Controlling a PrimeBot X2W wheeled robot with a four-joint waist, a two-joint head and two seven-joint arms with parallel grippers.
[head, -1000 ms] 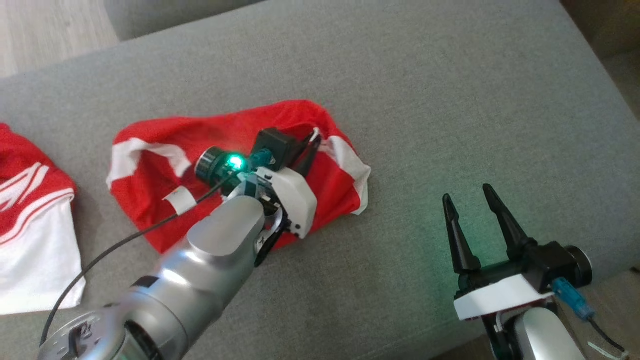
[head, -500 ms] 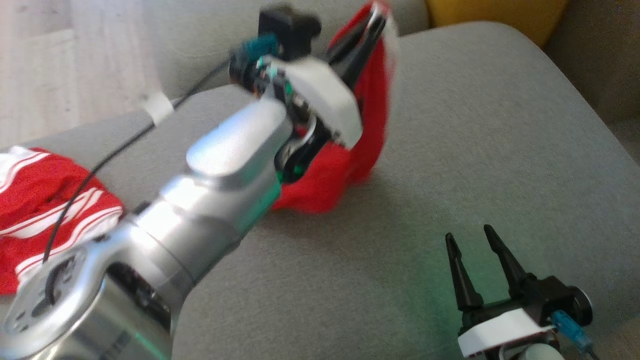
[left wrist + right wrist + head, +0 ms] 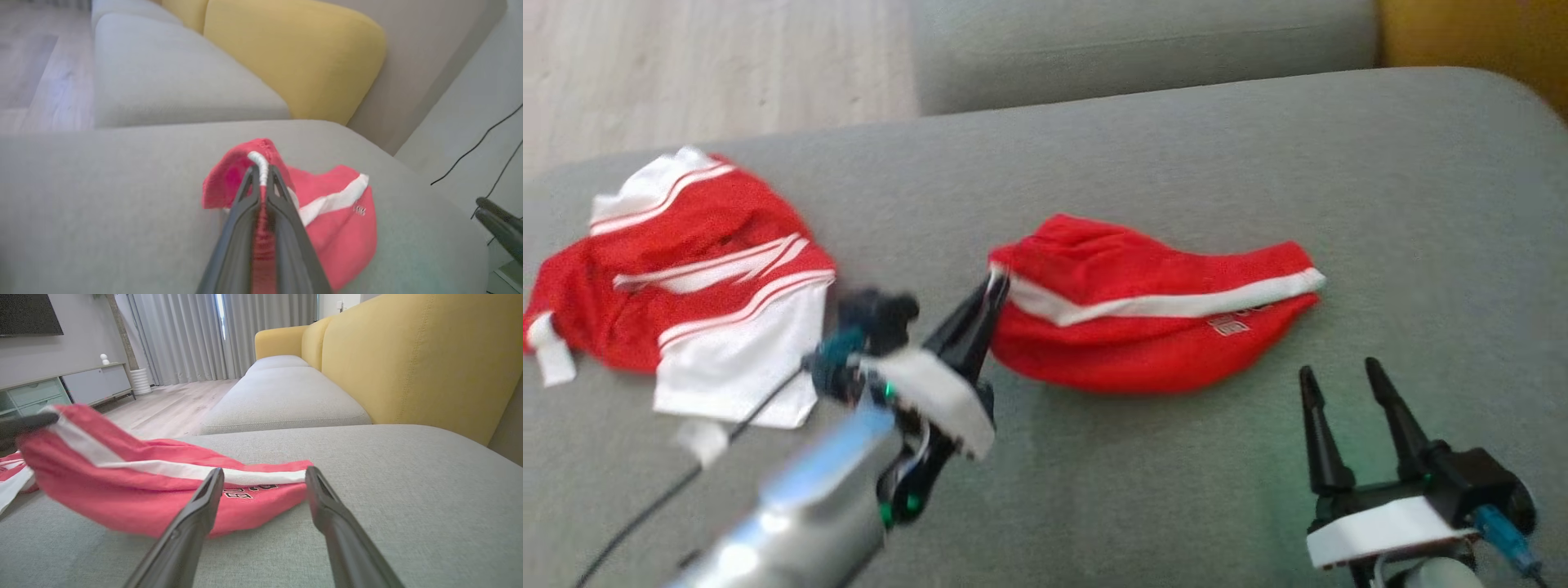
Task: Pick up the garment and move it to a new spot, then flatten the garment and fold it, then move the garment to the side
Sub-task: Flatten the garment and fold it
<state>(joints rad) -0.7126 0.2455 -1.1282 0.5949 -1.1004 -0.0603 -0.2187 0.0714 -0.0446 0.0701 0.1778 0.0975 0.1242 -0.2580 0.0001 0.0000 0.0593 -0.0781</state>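
Note:
The garment (image 3: 1143,335) is red with a white stripe and lies bunched in a long strip on the grey sofa cushion (image 3: 1176,163). My left gripper (image 3: 995,284) is shut on its left end, which stands slightly raised. In the left wrist view the left gripper (image 3: 261,168) pinches a white-edged fold of the garment (image 3: 343,232). My right gripper (image 3: 1341,371) is open, just in front of the garment's right end and apart from it. From the right wrist, the right gripper (image 3: 264,473) has its fingers wide apart before the garment (image 3: 135,490).
A second red and white garment (image 3: 686,269) lies crumpled on the cushion's left part. Another grey seat cushion (image 3: 1135,49) and wooden floor (image 3: 686,65) lie beyond. A yellow backrest (image 3: 408,355) rises along the right.
The left gripper lifted the garment high off the cushion, then brought it down; it now lies stretched out in a strip. The head view shifted. The right gripper stayed open.

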